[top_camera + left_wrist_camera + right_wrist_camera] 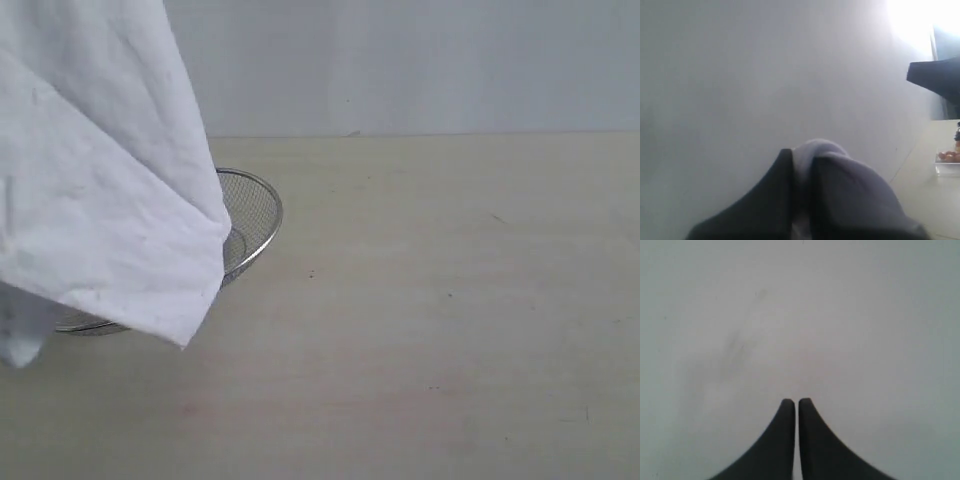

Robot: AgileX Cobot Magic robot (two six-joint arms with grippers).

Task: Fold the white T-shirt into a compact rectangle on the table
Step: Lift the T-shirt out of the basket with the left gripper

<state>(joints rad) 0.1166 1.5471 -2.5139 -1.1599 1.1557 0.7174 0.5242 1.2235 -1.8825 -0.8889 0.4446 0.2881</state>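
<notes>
White cotton in the air: the white T-shirt (pixel 100 200) hangs as one draped, wrinkled sheet at the left of the exterior view and runs out of frame at the top. No lettering, collar or sleeve can be made out on the side that shows, so the garment's orientation is unknown. Its lowest tip sits at the frame's left edge. I cannot tell whether it brushes the table (pixel 430 320).

At the left gripper (pixel 800 152), the jaws are pressed together with a fold of white cloth pinched between them. By my reading this one grip carries the whole shirt.

The wire-mesh basket (pixel 255 210) stands behind the hanging cloth and is partly hidden by it. Whether any cloth lies inside cannot be seen.

To the right of shirt and basket the table is a broad, pale beige stretch, which looks like enough room to lay the shirt out.

The right gripper (pixel 796 402) has its jaws together with nothing between them, over a pale blurred surface. It does not appear in the exterior view.

Progress, judged: early. No fold is made and the shirt is not laid flat. Left to do:
- lower it onto the table
- spread it out
- turn the sleeves and sides in
- fold it down to a compact rectangle
</notes>
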